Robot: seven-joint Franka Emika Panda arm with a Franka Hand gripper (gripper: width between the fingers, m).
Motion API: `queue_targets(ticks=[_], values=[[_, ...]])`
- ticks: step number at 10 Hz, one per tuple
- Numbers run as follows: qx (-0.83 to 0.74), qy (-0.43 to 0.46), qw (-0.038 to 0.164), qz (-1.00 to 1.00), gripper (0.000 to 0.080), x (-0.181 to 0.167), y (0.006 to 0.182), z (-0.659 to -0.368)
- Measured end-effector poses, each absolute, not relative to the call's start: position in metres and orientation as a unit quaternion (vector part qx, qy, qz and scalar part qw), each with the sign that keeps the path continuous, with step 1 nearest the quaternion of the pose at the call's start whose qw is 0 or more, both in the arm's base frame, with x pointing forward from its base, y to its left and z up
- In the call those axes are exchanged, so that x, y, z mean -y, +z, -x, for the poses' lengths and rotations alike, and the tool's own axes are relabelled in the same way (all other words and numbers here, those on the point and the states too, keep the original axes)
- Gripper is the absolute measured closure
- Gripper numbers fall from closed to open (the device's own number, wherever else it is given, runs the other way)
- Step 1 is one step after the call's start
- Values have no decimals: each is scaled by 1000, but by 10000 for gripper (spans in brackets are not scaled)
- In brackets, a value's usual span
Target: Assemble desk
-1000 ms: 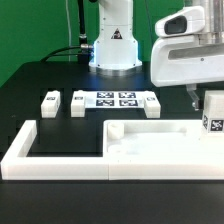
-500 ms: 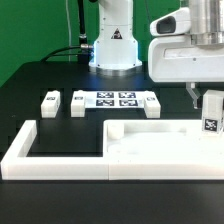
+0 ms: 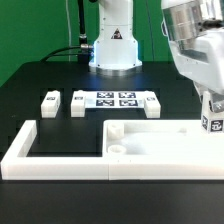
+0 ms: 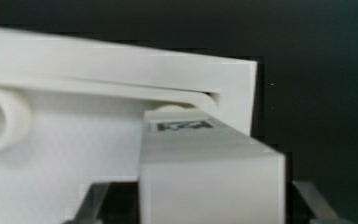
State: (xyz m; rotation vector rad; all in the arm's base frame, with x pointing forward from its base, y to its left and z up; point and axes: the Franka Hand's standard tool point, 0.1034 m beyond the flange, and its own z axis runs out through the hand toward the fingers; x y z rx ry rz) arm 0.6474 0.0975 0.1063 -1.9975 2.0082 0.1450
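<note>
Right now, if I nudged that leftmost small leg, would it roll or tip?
Likely neither: the leg looks blocky and flat-sided, lying low on the table, so it should slide. It seems rigid plastic, probably light for its size.

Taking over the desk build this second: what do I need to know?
The hand is shut on one leg, upright at the tabletop corner on the exterior view's right.
The tabletop lies inside the border frame.
Three loose legs sit beside the marker board.
Done: no leg visibly fitted.
Left: fit all four.
</note>
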Motion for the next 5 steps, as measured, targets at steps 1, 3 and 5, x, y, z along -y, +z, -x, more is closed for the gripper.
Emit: queue_targets(ticks=[1,3,5], values=[[-716,55,151,679,499,-99,106,-647],[-760,64,148,630,499,-99,105,-647],[-814,72,156,555,500,-101,105,-649]])
